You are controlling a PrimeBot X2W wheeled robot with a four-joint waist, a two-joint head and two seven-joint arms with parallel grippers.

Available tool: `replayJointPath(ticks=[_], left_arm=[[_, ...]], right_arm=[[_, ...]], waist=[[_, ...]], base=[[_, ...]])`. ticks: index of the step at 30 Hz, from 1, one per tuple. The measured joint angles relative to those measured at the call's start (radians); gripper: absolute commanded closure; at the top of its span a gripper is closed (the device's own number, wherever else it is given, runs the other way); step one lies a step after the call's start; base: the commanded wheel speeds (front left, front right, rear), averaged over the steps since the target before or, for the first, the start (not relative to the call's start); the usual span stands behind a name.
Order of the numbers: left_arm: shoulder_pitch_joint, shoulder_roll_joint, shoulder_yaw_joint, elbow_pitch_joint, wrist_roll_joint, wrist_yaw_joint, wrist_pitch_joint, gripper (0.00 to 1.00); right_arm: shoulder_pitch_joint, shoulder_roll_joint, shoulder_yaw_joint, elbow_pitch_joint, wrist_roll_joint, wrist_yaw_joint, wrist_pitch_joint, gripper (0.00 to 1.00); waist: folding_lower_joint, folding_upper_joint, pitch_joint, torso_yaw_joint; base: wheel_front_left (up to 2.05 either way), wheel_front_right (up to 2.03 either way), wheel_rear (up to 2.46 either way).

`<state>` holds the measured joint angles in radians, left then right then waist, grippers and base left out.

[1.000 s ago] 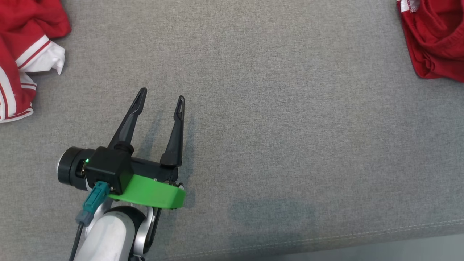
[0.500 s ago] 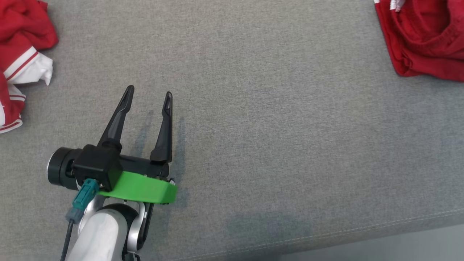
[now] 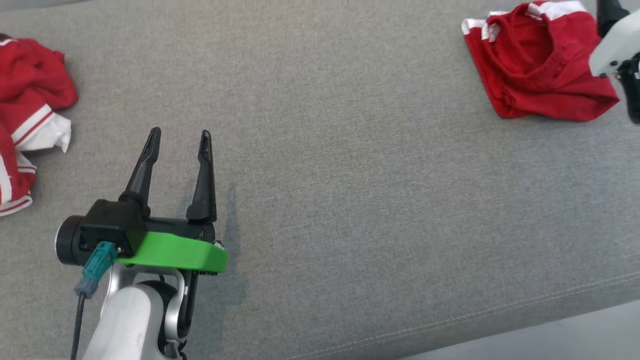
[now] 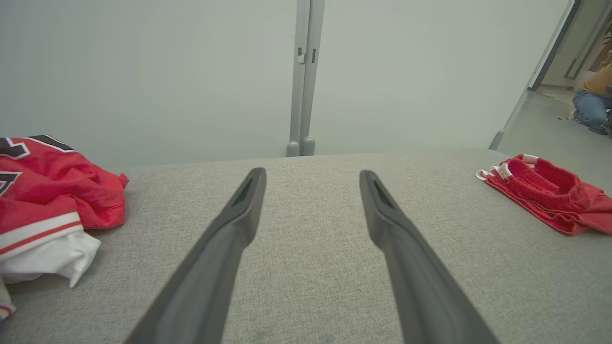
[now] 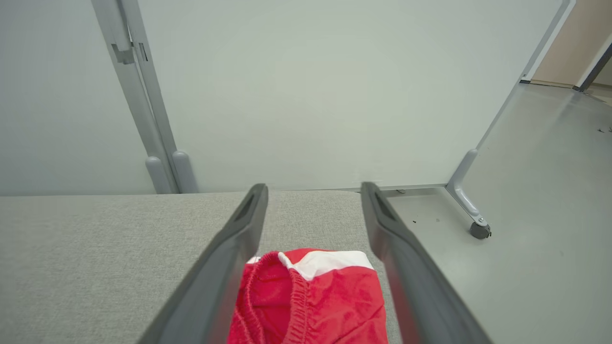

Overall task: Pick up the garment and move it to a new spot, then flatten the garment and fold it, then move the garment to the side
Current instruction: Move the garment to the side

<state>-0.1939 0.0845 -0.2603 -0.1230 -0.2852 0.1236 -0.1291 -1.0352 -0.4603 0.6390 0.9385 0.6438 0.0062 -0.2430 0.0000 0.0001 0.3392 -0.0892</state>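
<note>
Shorts (image 5: 334, 306): I am judging them soft, light; already let go.
Right gripper (image 5: 313, 187): hanging spread wide, empty.
Left gripper (image 3: 180, 132): gaping, empty.

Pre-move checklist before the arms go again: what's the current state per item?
1. Jaws of right gripper open: ok.
2. Release of red shorts: ok, lying on the grey cushion under the open jaws, not pinched.
3. Shorts wholly on the cushion: ok, cushion shows beyond their far edge.
4. Jaws of left gripper open and empty: ok.
5. Flatness of red-and-white jersey: not ok, crumpled.
6. Distance of person from the arms: ok, far off beyond the doorway.
</note>
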Motion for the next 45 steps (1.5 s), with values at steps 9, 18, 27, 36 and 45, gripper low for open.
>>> replayJointPath(ticks=[9,18,27,36,45], left_arm=[[0.025,-0.006,0.033,0.079,-0.02,0.0,-0.031,0.0],[0.093,-0.021,0.076,0.146,-0.053,0.0,-0.058,0.0],[0.16,-0.03,0.129,0.18,-0.063,0.0,-0.076,0.0],[0.221,-0.033,0.166,0.197,-0.07,0.0,-0.085,0.0],[0.256,-0.034,0.174,0.207,-0.071,0.0,-0.092,0.0]], right_arm=[[0.056,0.102,-0.02,-0.077,0.016,0.001,-0.012,0.0],[0.211,0.161,-0.058,-0.216,0.009,-0.048,-0.012,0.0],[0.409,0.216,-0.078,-0.337,-0.037,-0.093,-0.012,0.0],[0.563,0.259,-0.088,-0.436,-0.082,-0.116,-0.012,0.0],[0.685,0.275,-0.114,-0.508,-0.116,-0.13,-0.012,0.0]], waist=[[0.0,0.0,-0.093,-0.027],[0.0,0.0,-0.201,-0.033],[0.0,0.0,-0.288,-0.015],[0.0,0.0,-0.344,0.006],[0.0,0.0,-0.362,0.011]], base=[[0.0,0.0,0.0],[0.0,0.0,0.0],[0.0,0.0,0.0],[0.0,0.0,0.0],[0.0,0.0,0.0]])
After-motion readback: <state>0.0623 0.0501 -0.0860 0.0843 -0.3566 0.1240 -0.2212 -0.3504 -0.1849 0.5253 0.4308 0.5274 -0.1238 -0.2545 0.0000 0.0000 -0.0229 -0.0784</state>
